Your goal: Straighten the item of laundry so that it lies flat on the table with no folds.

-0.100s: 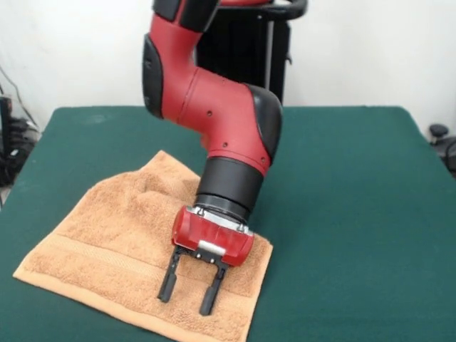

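The item of laundry (pixel 107 239) is an orange-tan terry towel spread over the left half of the dark green table (pixel 356 214). It lies mostly flat, with a raised wrinkle near its far corner and a woven band along the near hem. My gripper (pixel 189 298) hangs over the towel's near right part, tilted toward the front edge. Its two black fingers (pixel 168 279) stand apart, open, with nothing between them. Their tips are at or just above the cloth. The red and black arm hides the towel's far right edge.
The table's green cloth stretches wide to the right of the towel. Dark equipment and cables sit beyond the table's left edge (pixel 11 149), and a dark object (pixel 438 132) sits past the right edge.
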You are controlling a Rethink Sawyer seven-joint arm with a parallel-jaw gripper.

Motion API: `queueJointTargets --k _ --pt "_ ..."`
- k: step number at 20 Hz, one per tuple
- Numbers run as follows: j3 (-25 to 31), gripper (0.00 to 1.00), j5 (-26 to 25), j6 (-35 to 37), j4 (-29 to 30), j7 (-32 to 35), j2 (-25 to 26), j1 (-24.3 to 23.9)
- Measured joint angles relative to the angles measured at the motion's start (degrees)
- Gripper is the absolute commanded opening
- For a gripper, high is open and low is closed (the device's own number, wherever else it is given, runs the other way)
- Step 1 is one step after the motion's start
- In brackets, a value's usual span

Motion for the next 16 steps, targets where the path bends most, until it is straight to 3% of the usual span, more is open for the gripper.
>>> queueJointTargets --k 11,16 --pt "-5.7 1.00 3.6 2.3 -2.1 0.0 3.0 3.1" --pt "-7.1 1.00 3.3 7.6 -1.9 0.0 2.0 3.9"
